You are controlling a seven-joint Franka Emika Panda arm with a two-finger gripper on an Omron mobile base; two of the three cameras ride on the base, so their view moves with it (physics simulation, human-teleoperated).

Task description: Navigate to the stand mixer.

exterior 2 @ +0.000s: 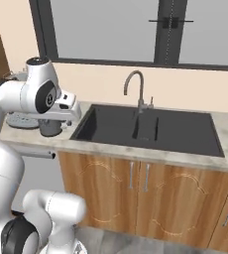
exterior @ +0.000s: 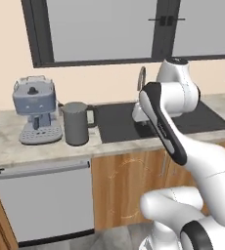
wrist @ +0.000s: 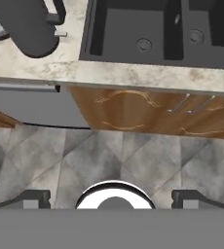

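Here, gripper (wrist: 112,198) fingers spread wide, holding nothing, above floor | coffee machine (exterior: 35,109) far left on counter (exterior: 7,141) | kettle (exterior: 77,123) beside it | sink (exterior 2: 150,129) right | stand mixer location: cannot tell

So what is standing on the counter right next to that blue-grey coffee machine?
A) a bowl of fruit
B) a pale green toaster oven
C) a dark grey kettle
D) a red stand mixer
C: a dark grey kettle with a handle stands on the counter just beside the coffee machine, between it and the sink.
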